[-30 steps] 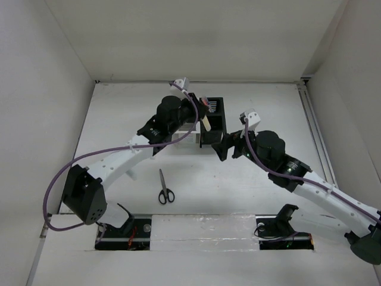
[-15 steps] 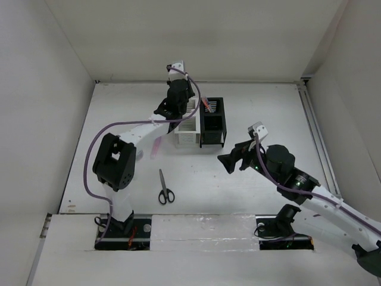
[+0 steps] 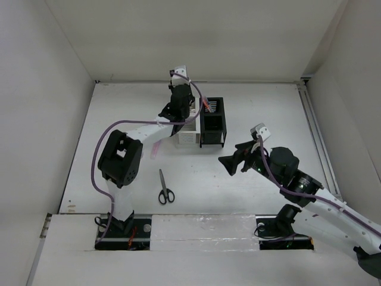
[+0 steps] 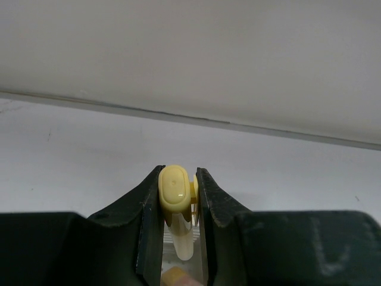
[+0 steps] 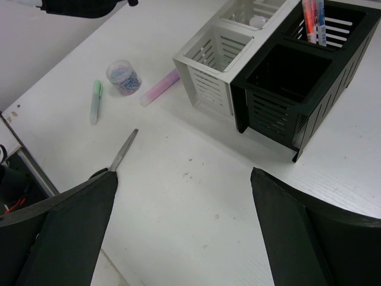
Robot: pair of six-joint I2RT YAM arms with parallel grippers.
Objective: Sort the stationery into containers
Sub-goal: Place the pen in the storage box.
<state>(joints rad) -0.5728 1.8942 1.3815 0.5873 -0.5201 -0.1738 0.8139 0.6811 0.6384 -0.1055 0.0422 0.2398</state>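
My left gripper (image 4: 178, 192) is shut on a yellow highlighter (image 4: 176, 193), which hangs cap-up between the fingers. From above, the left gripper (image 3: 182, 113) sits over the far compartment of the white container (image 3: 186, 137). The black container (image 3: 213, 126) stands against its right side, with pens (image 5: 312, 21) in its far compartment. My right gripper (image 3: 230, 162) hangs open and empty over bare table, near side of the black container (image 5: 297, 89). On the table lie black-handled scissors (image 3: 165, 188), a pink highlighter (image 5: 159, 87), a green highlighter (image 5: 95, 101) and a small translucent bluish round piece (image 5: 123, 76).
White walls enclose the table on the left, far and right sides. The near compartments of the white container (image 5: 217, 59) and of the black one look empty. The left arm arches over the table left of the containers.
The left arm swung the yellow highlighter from beside the black container to over the white container's far end. The right gripper drew back toward the near right, still open.
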